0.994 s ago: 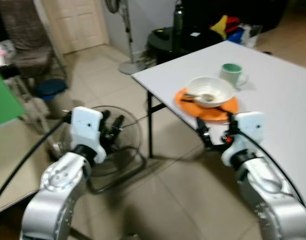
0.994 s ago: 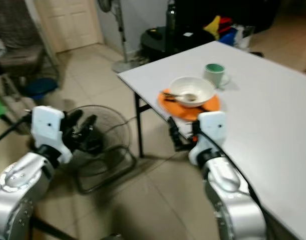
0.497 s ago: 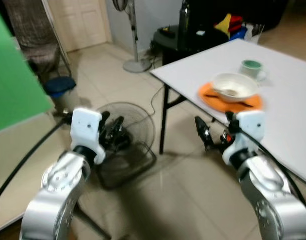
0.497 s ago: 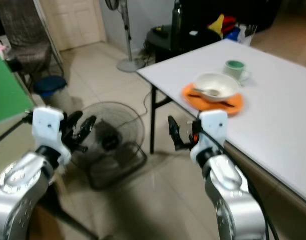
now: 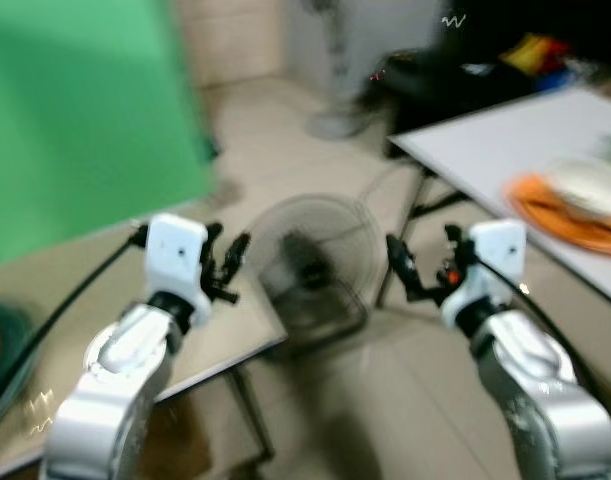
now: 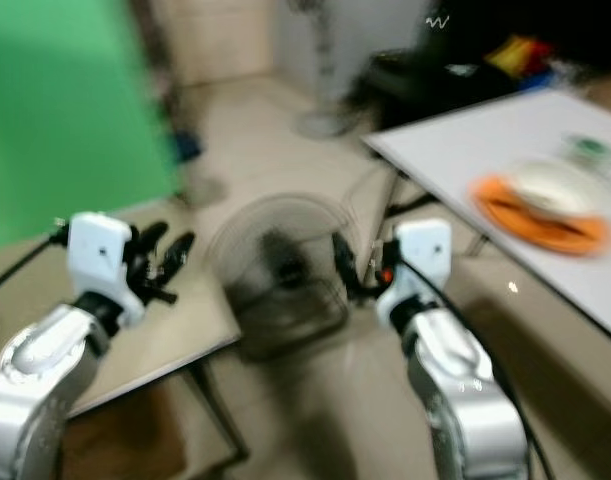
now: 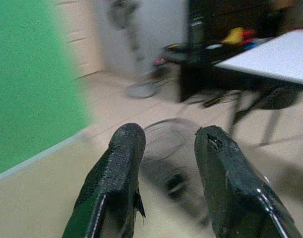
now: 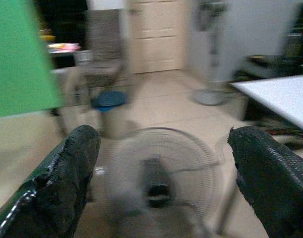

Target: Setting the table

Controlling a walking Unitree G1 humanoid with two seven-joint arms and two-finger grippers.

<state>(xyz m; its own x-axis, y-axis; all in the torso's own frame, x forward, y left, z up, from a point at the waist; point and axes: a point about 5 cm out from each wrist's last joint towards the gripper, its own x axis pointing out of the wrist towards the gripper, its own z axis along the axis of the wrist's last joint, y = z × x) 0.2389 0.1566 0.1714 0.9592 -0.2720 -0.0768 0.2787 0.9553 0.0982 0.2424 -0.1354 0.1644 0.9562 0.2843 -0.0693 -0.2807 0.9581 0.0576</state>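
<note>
Swinging left since a moment ago, the head view has slid the white worktop [image 5: 505, 150] to three o'clock; both tools, left [image 5: 225, 265] and right [image 5: 410, 270], hang released and empty. The white bowl on the orange plate [image 6: 540, 205] lies well apart, at two o'clock of the right tool, so placing seems done.

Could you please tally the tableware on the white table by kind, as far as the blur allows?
Orange plate: 1
White bowl: 1
Green cup: 1
Total: 3, all at the near side of the white table.
</note>
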